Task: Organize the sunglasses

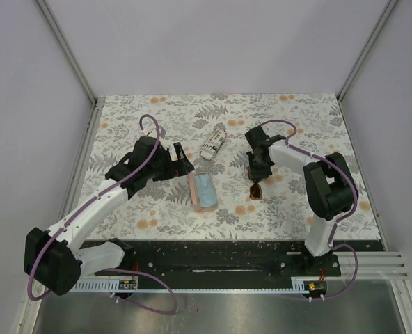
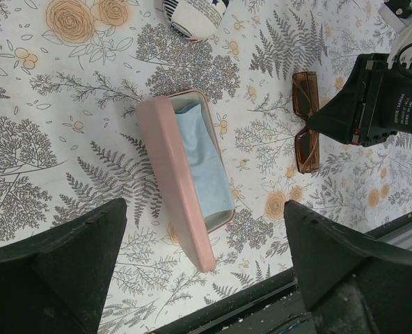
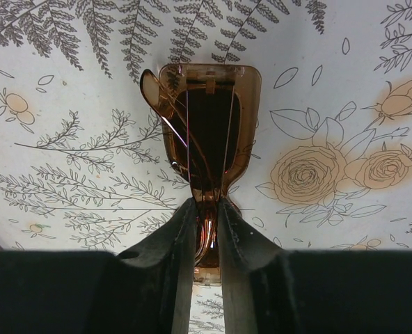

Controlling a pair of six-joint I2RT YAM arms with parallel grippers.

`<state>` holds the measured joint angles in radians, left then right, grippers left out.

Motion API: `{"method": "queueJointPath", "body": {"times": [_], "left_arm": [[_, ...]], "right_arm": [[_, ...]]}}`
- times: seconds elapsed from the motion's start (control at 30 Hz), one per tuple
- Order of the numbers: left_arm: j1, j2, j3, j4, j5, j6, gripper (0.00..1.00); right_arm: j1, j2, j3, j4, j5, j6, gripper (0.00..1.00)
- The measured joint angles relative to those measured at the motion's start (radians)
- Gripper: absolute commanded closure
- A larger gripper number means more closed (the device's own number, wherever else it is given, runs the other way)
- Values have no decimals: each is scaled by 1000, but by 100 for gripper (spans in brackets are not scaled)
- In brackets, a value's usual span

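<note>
The brown sunglasses [image 1: 256,189] lie folded at or just above the floral mat, right of centre. My right gripper [image 1: 256,175] is shut on their bridge. In the right wrist view the fingers [image 3: 185,229] pinch the bridge, with one brown lens [image 3: 206,125] ahead of my right gripper [image 3: 206,209]. The left wrist view shows the brown pair [image 2: 305,149] under the right gripper [image 2: 331,118]. My left gripper [image 1: 183,158] is open and empty, hovering left of the open pink case [image 1: 203,191]; its jaws stand wide apart around my left gripper's midpoint [image 2: 204,223]. The white sunglasses are out of view.
The pink case [image 2: 171,167] lies open with a blue cloth [image 2: 206,160] inside. A stars-and-stripes pouch [image 1: 213,142] lies behind it, also in the left wrist view [image 2: 192,12]. The black front rail [image 1: 213,254] borders the mat.
</note>
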<state>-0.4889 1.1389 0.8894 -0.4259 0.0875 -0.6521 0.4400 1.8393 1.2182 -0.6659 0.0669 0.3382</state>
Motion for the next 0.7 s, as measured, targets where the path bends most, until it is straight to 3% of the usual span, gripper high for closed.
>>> {"method": "queueJointPath", "body": {"times": [0.2,0.5,0.7], "left_arm": [[1,2,-9,8,0,0,3],[3,6,-67,35,3,-3,5],[3,40,-94,92,23,-12,12]], "right_arm": [[0,1,0,7,-3,2,92],[15,-4,1,30,-70,39,92],[110,-11,47,31,-149,85,92]]}}
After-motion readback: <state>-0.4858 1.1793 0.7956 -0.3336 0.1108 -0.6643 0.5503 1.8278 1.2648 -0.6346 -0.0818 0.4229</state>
